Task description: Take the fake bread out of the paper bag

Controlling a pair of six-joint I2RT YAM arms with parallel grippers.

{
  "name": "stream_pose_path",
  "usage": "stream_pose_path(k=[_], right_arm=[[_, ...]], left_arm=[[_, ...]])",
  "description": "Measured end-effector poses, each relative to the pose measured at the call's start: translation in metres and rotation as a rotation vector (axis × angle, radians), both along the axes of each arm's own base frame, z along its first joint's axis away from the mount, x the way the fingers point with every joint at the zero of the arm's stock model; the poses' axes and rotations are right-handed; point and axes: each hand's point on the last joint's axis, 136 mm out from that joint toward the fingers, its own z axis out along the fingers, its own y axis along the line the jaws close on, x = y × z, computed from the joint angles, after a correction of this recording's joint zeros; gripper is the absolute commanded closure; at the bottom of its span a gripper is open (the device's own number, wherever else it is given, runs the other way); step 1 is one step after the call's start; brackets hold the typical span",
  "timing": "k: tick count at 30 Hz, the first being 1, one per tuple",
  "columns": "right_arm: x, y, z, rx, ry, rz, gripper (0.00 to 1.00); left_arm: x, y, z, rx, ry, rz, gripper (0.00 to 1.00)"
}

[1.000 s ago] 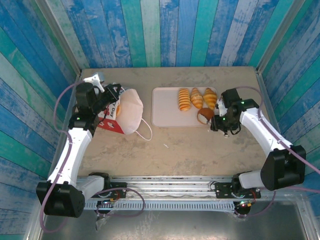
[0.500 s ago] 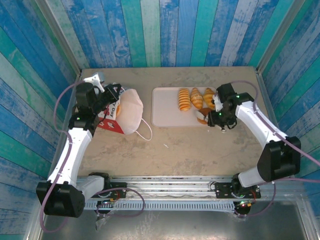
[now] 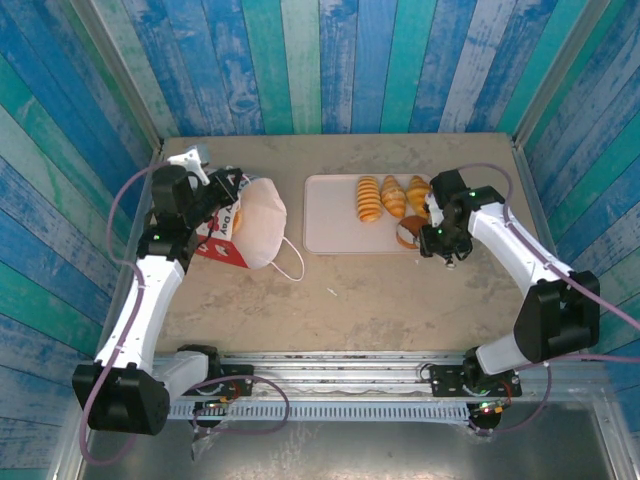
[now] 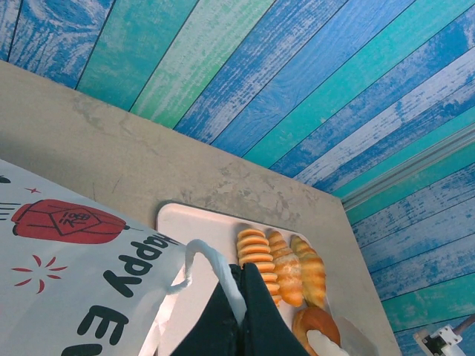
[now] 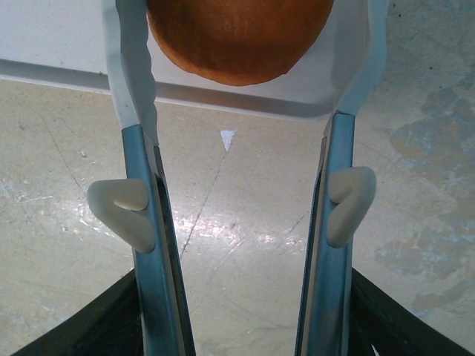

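The paper bag [image 3: 222,240], white with red and black print, lies on its side at the left with its white mouth toward the tray; in the left wrist view the paper bag [image 4: 74,289] fills the lower left. My left gripper [image 3: 226,188] [image 4: 244,273] is shut on its white string handle [image 4: 210,259]. Fake bread lies on the pale tray [image 3: 330,215]: a ridged roll [image 3: 369,198] and two croissants [image 3: 393,196]. A round bun [image 3: 407,233] [image 5: 237,37] rests at the tray's near right corner. My right gripper [image 3: 418,238] [image 5: 245,30] stands open with its fingers on either side of the bun.
A small white scrap [image 3: 331,292] lies on the tabletop in front of the tray. Painted plank walls close in three sides. A metal rail [image 3: 330,365] runs along the near edge.
My right arm has moved only slightly at the tray's near right corner and its fingers have narrowed slightly around the bun, which stayed in place. The left arm and bag have not moved.
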Motion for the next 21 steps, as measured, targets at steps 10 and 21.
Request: stream_pose_path(k=[10, 21], right_arm=[[-0.0039, -0.0058, -0.0002, -0.03, 0.012, -0.004, 0.42], [-0.0074, -0.0103, 0.0019, -0.051, 0.015, -0.008, 0.42]], left_arm=[[0.0, 0.0, 0.0, 0.003, -0.001, -0.001, 0.99], [0.0, 0.0001, 0.0, 0.003, -0.001, 0.0, 0.99]])
